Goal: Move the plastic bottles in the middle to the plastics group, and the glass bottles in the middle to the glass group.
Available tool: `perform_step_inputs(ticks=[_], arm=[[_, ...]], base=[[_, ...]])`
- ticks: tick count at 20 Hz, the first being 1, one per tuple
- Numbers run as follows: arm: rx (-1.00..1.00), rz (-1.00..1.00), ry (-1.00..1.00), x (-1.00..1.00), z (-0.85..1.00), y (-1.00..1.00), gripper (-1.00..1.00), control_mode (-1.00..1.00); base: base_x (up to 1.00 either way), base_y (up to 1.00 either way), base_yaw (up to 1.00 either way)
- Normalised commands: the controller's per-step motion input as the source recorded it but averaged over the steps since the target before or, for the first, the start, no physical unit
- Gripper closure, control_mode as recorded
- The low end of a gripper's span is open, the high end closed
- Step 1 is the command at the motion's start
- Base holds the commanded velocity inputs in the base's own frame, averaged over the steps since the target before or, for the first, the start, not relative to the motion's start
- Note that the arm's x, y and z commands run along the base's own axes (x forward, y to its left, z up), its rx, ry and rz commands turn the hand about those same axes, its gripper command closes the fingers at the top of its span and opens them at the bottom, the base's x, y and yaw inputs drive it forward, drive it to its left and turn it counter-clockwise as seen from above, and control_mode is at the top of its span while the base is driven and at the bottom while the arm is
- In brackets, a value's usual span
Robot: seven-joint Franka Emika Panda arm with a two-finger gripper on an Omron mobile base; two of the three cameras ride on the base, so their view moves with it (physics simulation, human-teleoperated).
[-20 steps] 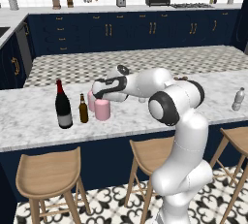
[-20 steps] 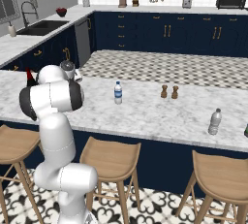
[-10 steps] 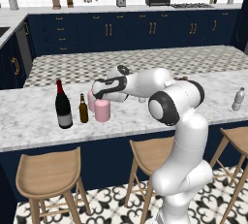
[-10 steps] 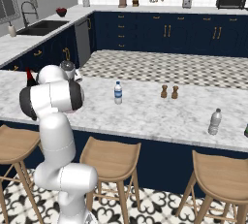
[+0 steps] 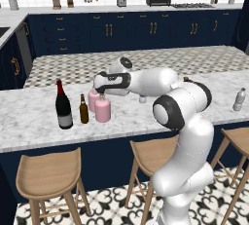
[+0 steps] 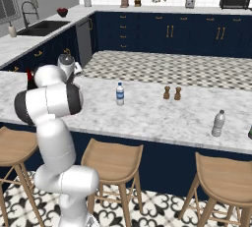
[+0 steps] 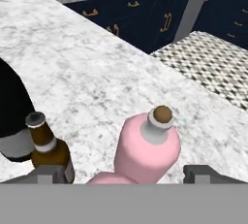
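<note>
Hovering at centre-left, the gripper [image 5: 100, 88] spreads its fingers above two squat pink glass bottles [image 5: 102, 108]; the black wine bottle's [image 5: 63, 107] grey label is unreadable.

No text, brand, number or sign can be read. The wine bottle [image 5: 63, 106] on the left of the counter has a grey label, and the water bottle [image 6: 120, 94] has a blue one, but both are too small and blurred to show any lettering.
</note>
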Motion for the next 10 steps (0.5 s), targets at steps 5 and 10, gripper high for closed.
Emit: perform_step_inputs(ticks=[5, 10], arm=[[0.00, -0.10, 0.00, -0.16, 0.67, -0.70, -1.00, -1.00], [0.00, -0.25, 0.05, -0.02, 0.25, -1.00, -1.00, -1.00]], base=[[0.00, 0.00, 0.00], [0.00, 0.00, 0.00]])
